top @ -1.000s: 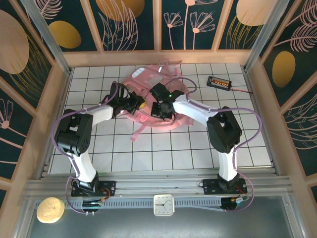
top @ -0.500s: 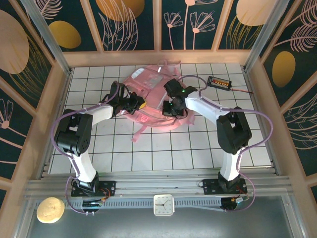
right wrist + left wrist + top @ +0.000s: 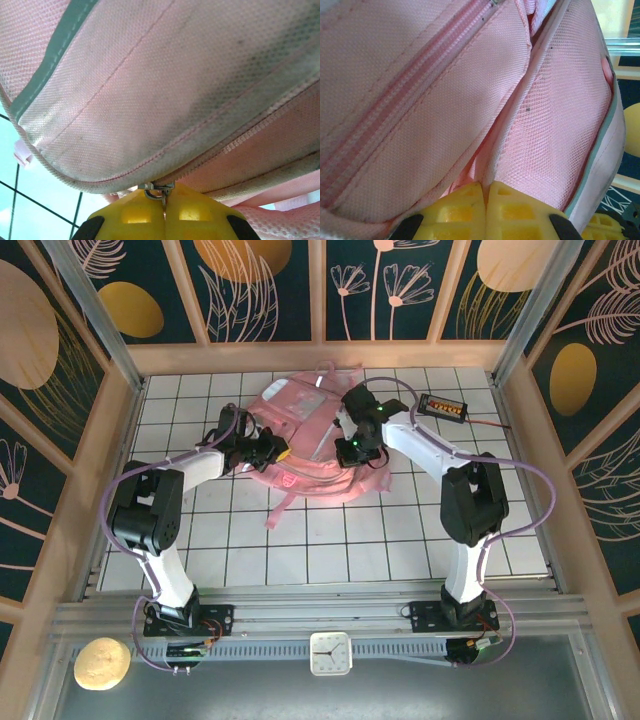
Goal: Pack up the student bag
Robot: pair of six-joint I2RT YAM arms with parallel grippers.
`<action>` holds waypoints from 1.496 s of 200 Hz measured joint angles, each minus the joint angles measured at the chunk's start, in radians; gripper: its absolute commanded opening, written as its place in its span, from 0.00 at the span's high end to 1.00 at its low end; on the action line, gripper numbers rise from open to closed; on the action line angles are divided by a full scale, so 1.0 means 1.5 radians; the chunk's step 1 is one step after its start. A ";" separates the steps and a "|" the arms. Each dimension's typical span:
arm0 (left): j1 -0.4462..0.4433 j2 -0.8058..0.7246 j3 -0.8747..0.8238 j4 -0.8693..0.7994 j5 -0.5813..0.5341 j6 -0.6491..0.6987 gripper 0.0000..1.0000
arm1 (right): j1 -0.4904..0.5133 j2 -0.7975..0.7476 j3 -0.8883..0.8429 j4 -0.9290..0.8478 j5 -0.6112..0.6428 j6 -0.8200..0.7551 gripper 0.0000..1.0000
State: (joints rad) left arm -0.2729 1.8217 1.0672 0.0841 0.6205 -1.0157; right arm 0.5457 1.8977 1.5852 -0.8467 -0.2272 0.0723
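Top external view: the student bag point(image 3: 300, 425) lies on the tiled tabletop point(image 3: 400, 530) toward 12 o'clock of centre, its long axis running roughly from 1 to 7 o'clock. The left hand point(image 3: 270, 452) sits at its 9 o'clock edge, fingers pressed together on a fold of pink fabric. The right hand point(image 3: 352, 450), at the 3 o'clock side, pinches the metal zipper pull point(image 3: 159, 189). From that hand the zip track runs off toward 2 o'clock, so the pull likely follows that line while the left hand anchors.
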 measured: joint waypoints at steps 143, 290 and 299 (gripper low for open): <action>0.009 -0.019 0.021 -0.114 -0.042 0.131 1.00 | 0.000 0.066 0.095 -0.006 0.154 -0.110 1.00; 0.022 -0.024 0.043 -0.198 -0.088 0.242 1.00 | -0.070 0.019 0.034 0.058 0.063 -0.064 1.00; 0.032 -0.024 0.040 -0.211 -0.098 0.251 1.00 | -0.083 0.019 0.034 0.058 0.077 -0.064 1.00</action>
State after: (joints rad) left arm -0.2249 1.7863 1.1267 -0.2317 0.4732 -0.6399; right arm 0.4206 1.9263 1.6367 -0.7589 -0.1112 -0.0231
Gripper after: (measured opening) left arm 0.059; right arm 0.058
